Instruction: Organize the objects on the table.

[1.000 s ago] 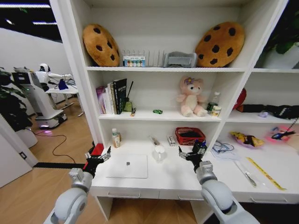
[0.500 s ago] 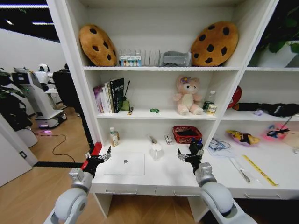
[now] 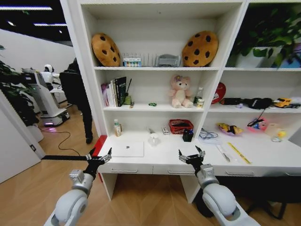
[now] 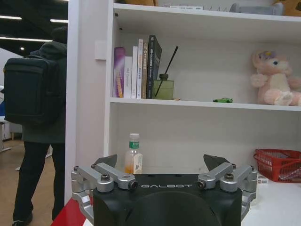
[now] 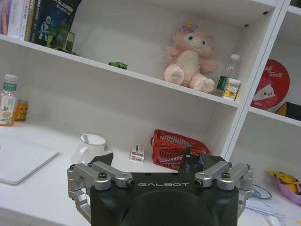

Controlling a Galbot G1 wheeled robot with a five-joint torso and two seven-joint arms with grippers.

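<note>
Here, both claws hang spread wide and empty before the tabletop's front edge, left claw and right claw. One closed laptop lies near the left end; the right wrist view adds one toy car on a shelf.

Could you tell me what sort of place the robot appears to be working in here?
Probably a mock study corner inside a robotics lab: a white desk joined to shelving, with a laptop and books, while another robot stands on the open floor behind.
</note>
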